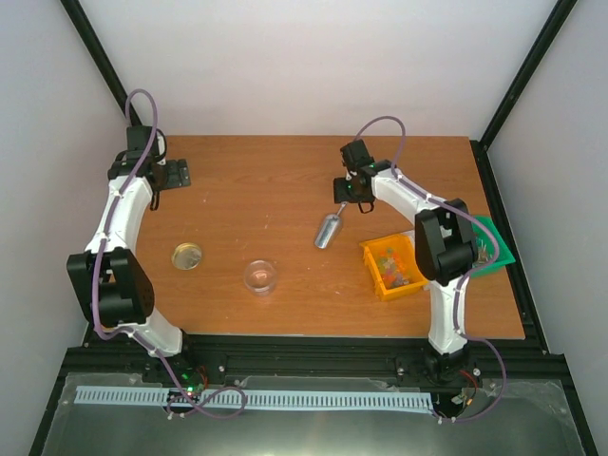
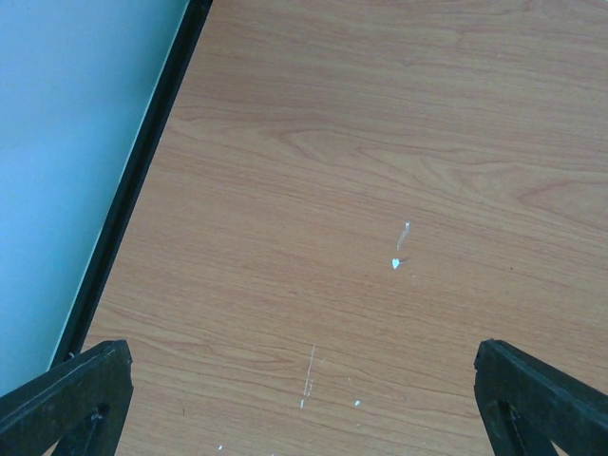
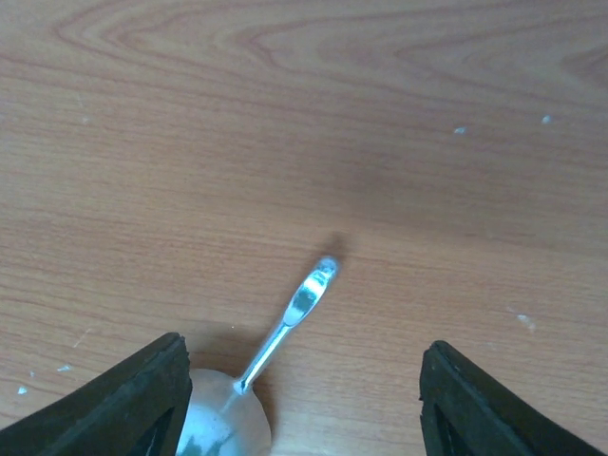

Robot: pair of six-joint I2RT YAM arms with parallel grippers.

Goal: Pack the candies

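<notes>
The candies point(image 1: 395, 267), tiny mixed-colour sweets, lie in an orange bin point(image 1: 369, 255) at the right of the table. A metal scoop point(image 1: 328, 231) lies flat near the table's middle. In the right wrist view its handle point(image 3: 302, 306) points away and its bowl point(image 3: 224, 429) sits by the left finger. My right gripper point(image 1: 344, 198) point(image 3: 304, 404) hovers open over the handle without touching it. My left gripper point(image 1: 173, 176) point(image 2: 304, 408) stands open over bare wood at the far left. A small clear jar point(image 1: 260, 276) stands lidless near the front.
A gold lid point(image 1: 187, 256) lies left of the jar. A green bin point(image 1: 497, 243) sits partly hidden behind the right arm. The black frame rail point(image 2: 142, 171) and wall run close along the left gripper's left side.
</notes>
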